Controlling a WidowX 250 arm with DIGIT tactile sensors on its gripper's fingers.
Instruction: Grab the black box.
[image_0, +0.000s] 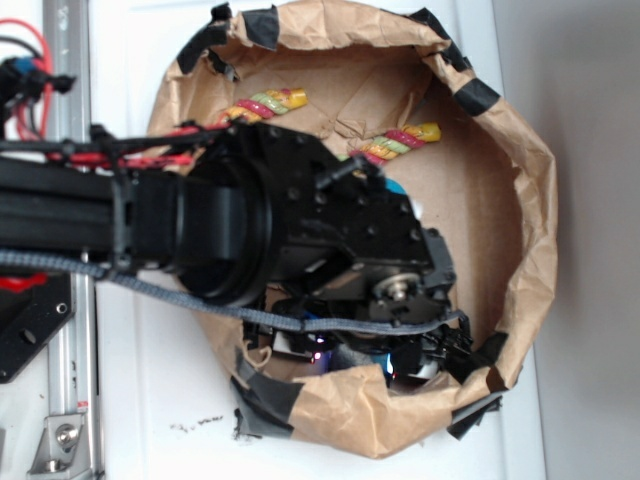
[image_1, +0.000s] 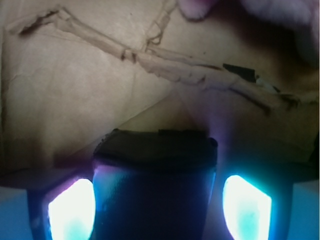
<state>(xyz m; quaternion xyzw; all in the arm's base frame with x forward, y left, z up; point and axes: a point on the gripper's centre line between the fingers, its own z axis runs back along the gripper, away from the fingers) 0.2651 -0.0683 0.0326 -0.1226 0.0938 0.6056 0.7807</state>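
Note:
The black box (image_1: 155, 185), glossy and rounded at the edges, fills the lower middle of the wrist view on the brown paper floor. My gripper (image_1: 159, 200) straddles it, with a glowing pad on each side. The left pad (image_1: 72, 210) touches the box's side. The right pad (image_1: 247, 207) stands a narrow gap away from it. The jaws look open around the box. In the exterior view the gripper (image_0: 400, 355) hangs low at the near side of the paper bowl, and the arm hides the box.
A crumpled brown paper bowl (image_0: 525, 200) with black tape patches rings the workspace. Two striped rope pieces (image_0: 270, 103) (image_0: 402, 141) lie at its far side. A bit of blue ball (image_0: 396, 186) shows beside the arm. A paper crease (image_1: 200, 75) runs ahead of the box.

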